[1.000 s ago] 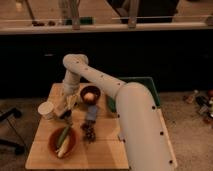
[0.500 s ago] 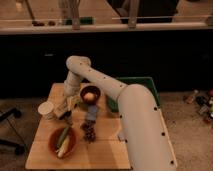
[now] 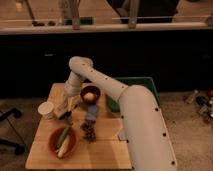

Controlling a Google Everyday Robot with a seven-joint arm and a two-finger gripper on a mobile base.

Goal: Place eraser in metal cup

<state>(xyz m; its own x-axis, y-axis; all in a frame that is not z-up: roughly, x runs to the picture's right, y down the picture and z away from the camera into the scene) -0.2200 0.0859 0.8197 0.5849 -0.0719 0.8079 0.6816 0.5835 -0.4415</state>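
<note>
The metal cup [image 3: 46, 110] is a short pale cylinder standing at the left edge of the wooden table [image 3: 107, 150]. My gripper [image 3: 64, 113] hangs at the end of the white arm just right of the cup, low over the table. The eraser is not clearly visible; something small and dark sits at the gripper's tip, and I cannot tell what it is.
A dark bowl [image 3: 90, 94] with a pale round item stands right of the gripper. A red-orange bowl [image 3: 62, 141] with green and yellow items sits at front left. A grey-blue packet [image 3: 91, 113] and a dark bunch [image 3: 89, 132] lie mid-table. A green tray [image 3: 134, 87] sits behind the arm.
The arm's elbow has shifted slightly right, and the gripper has stayed beside the cup, a little lower.
</note>
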